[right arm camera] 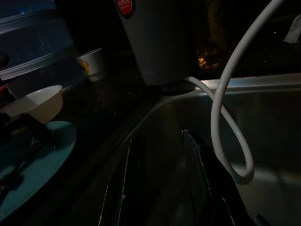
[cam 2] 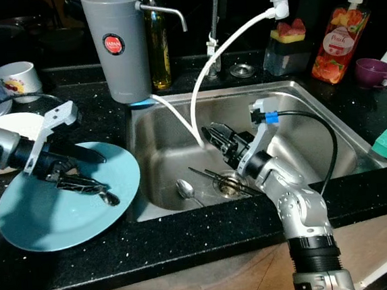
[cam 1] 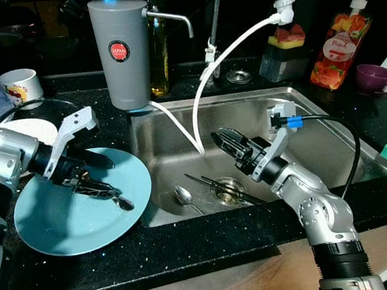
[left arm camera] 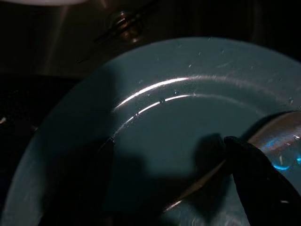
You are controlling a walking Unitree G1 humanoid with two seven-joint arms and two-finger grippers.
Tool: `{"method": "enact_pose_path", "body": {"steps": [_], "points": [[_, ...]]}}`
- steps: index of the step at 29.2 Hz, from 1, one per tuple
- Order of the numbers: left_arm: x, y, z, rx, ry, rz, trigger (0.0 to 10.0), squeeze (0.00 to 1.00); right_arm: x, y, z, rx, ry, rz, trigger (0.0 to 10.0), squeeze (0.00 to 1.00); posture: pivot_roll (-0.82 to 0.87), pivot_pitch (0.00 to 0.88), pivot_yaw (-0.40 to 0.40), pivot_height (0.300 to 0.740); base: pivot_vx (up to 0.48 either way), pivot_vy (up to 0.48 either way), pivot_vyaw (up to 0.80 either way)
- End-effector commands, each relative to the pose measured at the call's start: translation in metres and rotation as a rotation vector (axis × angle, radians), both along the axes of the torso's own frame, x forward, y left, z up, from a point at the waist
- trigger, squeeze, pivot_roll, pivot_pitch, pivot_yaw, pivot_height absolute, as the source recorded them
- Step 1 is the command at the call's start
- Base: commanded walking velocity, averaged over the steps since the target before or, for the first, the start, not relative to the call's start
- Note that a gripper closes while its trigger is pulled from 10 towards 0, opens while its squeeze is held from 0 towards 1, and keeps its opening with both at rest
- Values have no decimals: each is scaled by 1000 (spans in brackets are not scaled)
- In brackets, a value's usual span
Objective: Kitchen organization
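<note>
Left pincer (cam 1: 92,184) open at spoon (cam 1: 120,202) over blue plate (cam 1: 65,231) — slick, light metal; handle not gripped. Right pincer (cam 1: 228,142) apart, empty, over sink (cam 1: 329,146).

black speckled countertop (cam 1: 188,244), steel sink (cam 1: 313,117), dim light

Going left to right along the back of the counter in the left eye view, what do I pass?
White cup → grey canister → oil bottle → faucet → orange soap dispenser → purple cup.

Blue plate (cam 1: 65,224) lies flat on the counter, spoon (cam 1: 109,193) atop.
</note>
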State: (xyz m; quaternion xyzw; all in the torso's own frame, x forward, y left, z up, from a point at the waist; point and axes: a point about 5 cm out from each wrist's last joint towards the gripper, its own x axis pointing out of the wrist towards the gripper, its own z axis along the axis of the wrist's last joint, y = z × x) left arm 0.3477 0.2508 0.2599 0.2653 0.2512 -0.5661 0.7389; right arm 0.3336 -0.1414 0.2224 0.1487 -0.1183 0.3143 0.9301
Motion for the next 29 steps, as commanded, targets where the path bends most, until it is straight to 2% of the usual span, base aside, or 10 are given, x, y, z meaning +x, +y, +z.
{"method": "enact_pose_path", "body": {"steps": [1, 6, 10, 12, 13, 16, 22, 29], "points": [[-1, 6, -11, 92, 36, 11, 10000, 0, -1, 0, 4, 1, -5, 7, 10000, 0, -3, 78, -38, 740, 0, 0, 0], [0, 4, -17, 132, 40, -10, 10000, 0, -2, 1, 4, 0, -1, 28, 10000, 0, -7, 72, -40, 740, 0, 0, 0], [0, 1, -19, 140, 40, -27, 10000, 0, -8, 5, 3, -44, -12, 101, 10000, 0, -7, 69, -41, 740, 0, 0, 0], [1, 0, -21, 152, 34, -39, 10000, 0, -21, 11, 2, -130, -51, 240, 10000, 0, -6, 68, -41, 740, 0, 0, 0], [2, 0, -21, 158, 21, -48, 10000, 0, -32, 15, -1, -220, -75, 360, 10000, 0, -6, 63, -40, 740, 0, 0, 0], [4, -2, -18, 130, -7, -45, 10000, 0, -35, 15, -1, -257, -77, 400, 10000, 0, -7, 60, -42, 740, 0, 0, 0], [8, -5, -5, 54, -69, -24, 10000, 0, -35, 15, 2, -257, -81, 399, 10000, 0, -7, 54, -43, 740, 0, 0, 0], [6, -5, 9, -6, -79, -56, 10000, 0, -39, 17, 2, -255, -83, 444, 10000, 0, -6, 50, -44, 740, 0, 0, 0]]}}
